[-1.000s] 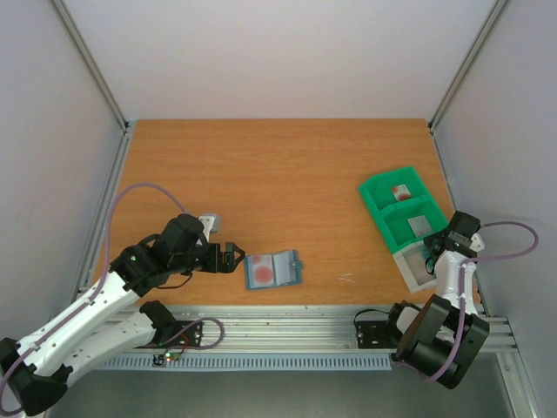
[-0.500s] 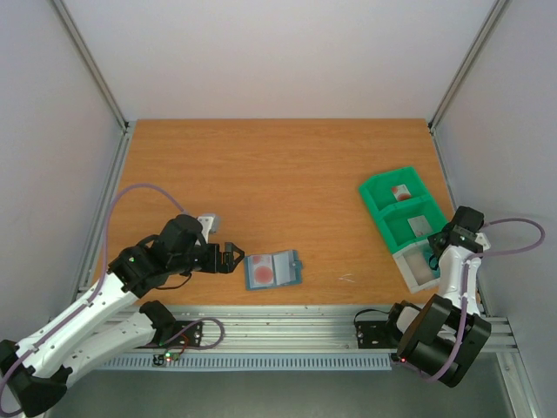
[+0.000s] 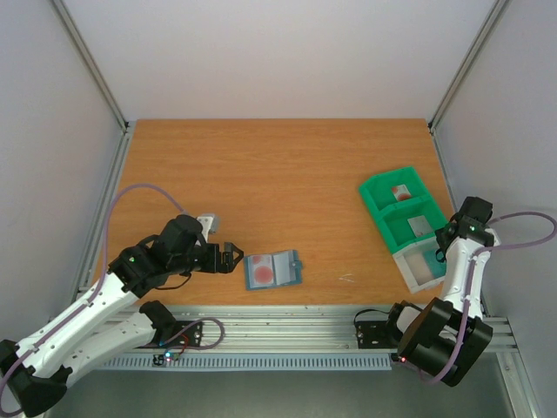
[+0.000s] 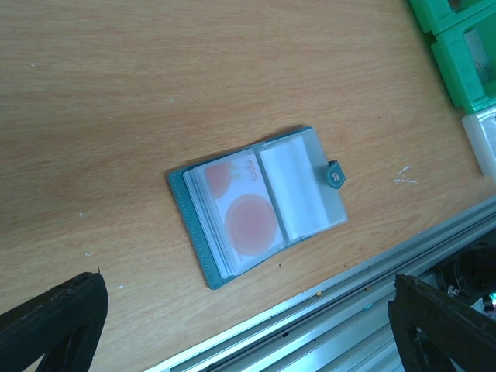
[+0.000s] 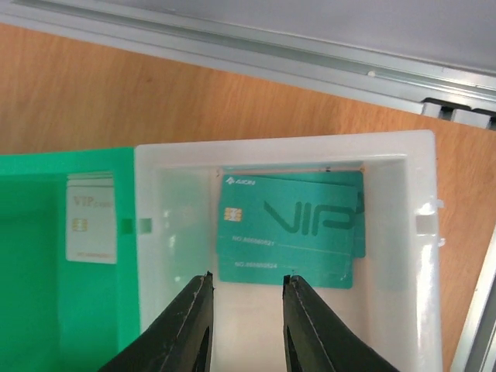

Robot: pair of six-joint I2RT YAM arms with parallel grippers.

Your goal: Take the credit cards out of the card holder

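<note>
Right end effector (image 5: pixel 246 280), fingers slightly parted and empty, hangs over the white bin (image 5: pixel 283 145) holding teal VIP cards (image 5: pixel 291 225). That drop looks done! Left end effector (image 3: pixel 229 258) gapes wide beside the open card holder (image 4: pixel 260 205) on the surface (image 4: pixel 116 93). Its red-spotted card (image 4: pixel 248 225) needs pulling next. Since a second ago the right has loosened and lifted.
</note>
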